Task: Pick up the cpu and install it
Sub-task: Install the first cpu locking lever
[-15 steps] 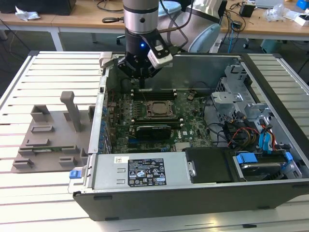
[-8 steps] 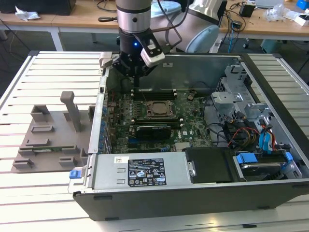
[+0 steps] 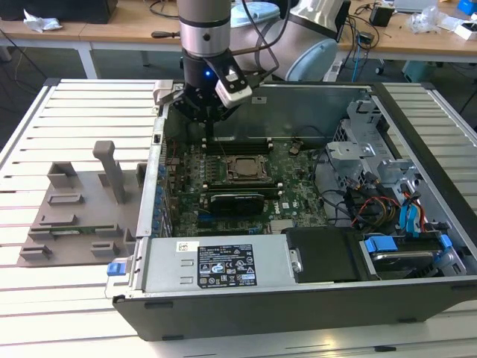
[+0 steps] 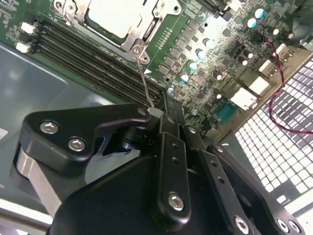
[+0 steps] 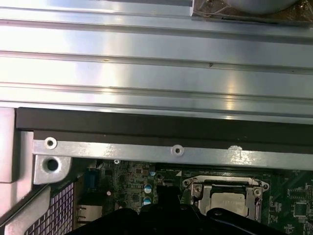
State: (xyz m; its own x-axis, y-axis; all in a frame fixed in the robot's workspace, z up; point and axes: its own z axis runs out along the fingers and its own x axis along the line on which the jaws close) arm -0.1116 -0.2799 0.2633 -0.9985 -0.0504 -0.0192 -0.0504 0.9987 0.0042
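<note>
We see the black gripper [image 3: 211, 125] hovering over the green motherboard [image 3: 291, 175], fingers apparently pressed together and empty; the flat silver-grey square cpu [image 4: 115, 14] sits in its metal-framed socket [image 5: 226, 196]

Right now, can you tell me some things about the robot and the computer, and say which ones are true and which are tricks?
1. The cpu sits in the socket on the motherboard. True.
2. The gripper is over the grey fixture tray. False: in the exterior view it is inside the open computer case, near the memory slots.
3. A thin wire lever stands beside the socket. True.
4. The case has its side cover on. False: it lies open and the board shows.
</note>
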